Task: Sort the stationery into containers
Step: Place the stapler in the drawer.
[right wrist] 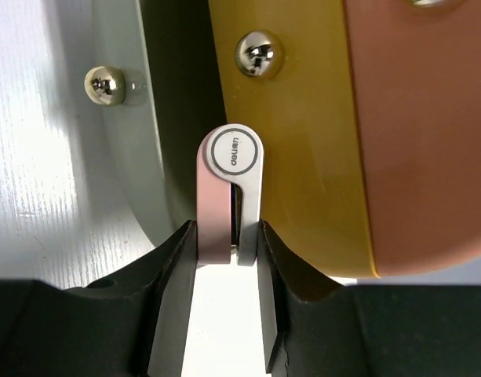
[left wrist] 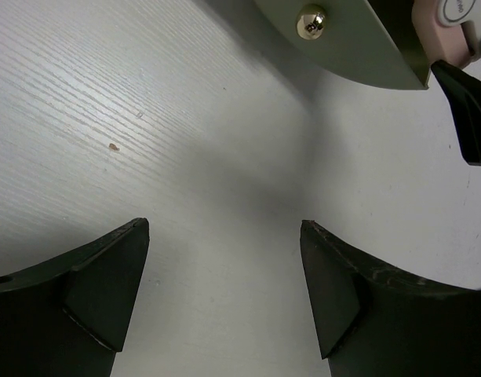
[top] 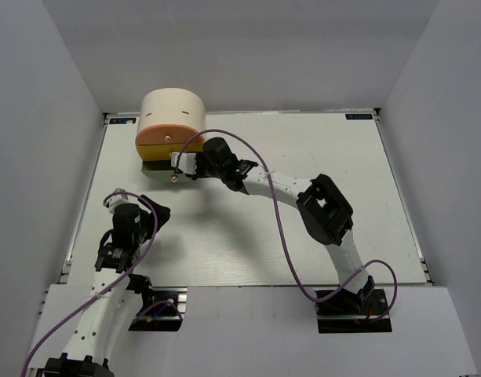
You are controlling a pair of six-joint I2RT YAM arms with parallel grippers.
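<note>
A white wood-grain table (top: pixel 381 173) stands between plain grey walls (top: pixel 36 118).

Bright, even light, soft shadows, glare on the table (right wrist: pixel 24 181).

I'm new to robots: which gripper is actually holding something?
The right gripper, pinching the pink-and-white piece; the left gripper gapes open and empty.
</note>
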